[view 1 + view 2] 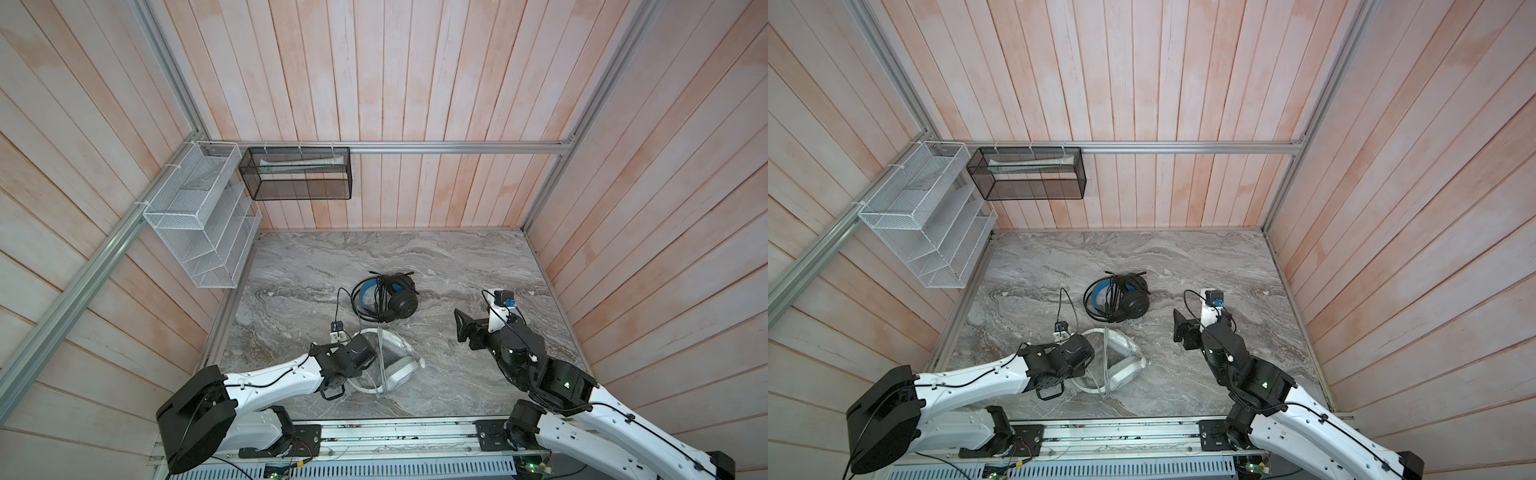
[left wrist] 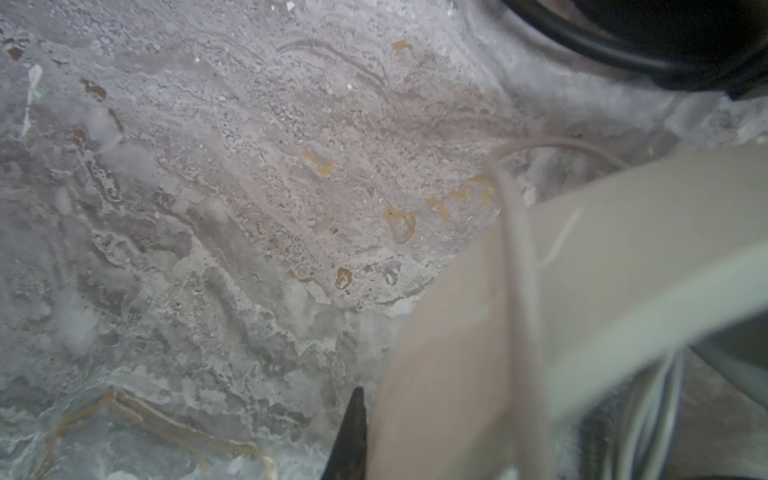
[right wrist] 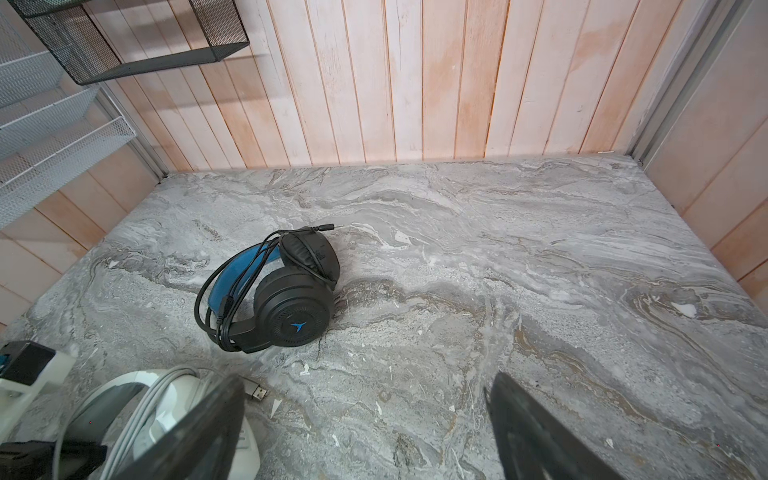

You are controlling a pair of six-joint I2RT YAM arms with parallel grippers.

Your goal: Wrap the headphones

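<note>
Both top views: black set [image 1: 395,297] lay on the table [image 1: 457,266], looked wrapped. White set [image 1: 397,363] lay just nearer me, grey cable [image 1: 381,353] looped over it, my left gripper [image 1: 366,357] at its band. Left wrist: my finger [image 2: 353,436] against the band [image 2: 623,249], fingers together; pinching anything, couldn't tell. Right wrist: right gripper [image 3: 365,419] spread wide, empty. Finishing the white wrap, I judged; next needed the loose plug [image 3: 255,390] tucked.

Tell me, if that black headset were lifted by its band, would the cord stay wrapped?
The black headset probably lifts as one stiff piece; its band holds an arch. Its cable looks loosely looped, not tied, so coils would likely sag. The plug end lies free and would probably dangle.
</note>
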